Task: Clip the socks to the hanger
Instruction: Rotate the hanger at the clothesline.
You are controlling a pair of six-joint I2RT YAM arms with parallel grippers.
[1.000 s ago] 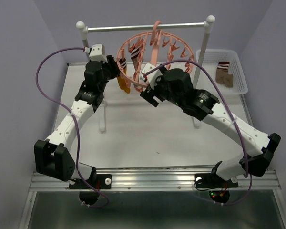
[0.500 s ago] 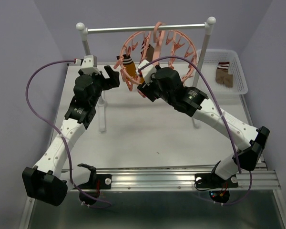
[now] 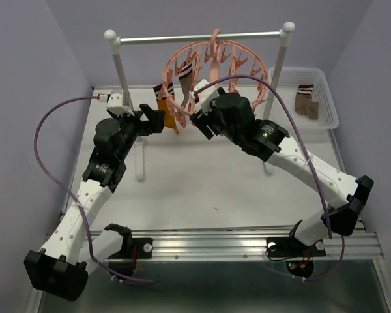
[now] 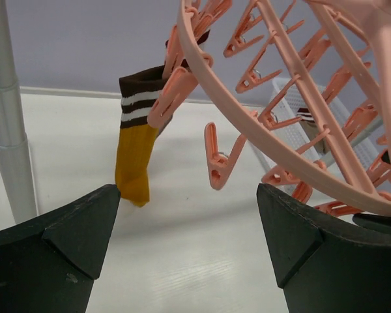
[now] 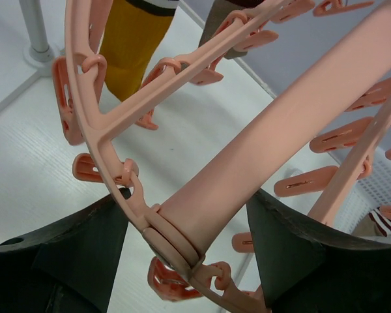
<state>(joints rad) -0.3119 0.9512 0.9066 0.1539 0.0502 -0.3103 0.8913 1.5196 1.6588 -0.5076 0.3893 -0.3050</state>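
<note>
Left arm (image 3: 91,189), white links with black joints, reaches from the near left corner toward the far edge. Its black two-finger left gripper (image 3: 153,117) is held level, jaws spread wide and empty. Right arm (image 3: 313,173) angles from the near right corner to far centre, where the right gripper (image 3: 197,117) opens around the salmon-pink plastic ring hanger (image 5: 234,176) at a spoke junction.

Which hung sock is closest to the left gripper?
The mustard-orange sock, clipped on the hanger just ahead of the left gripper; the brown sock hangs farther back.
</note>
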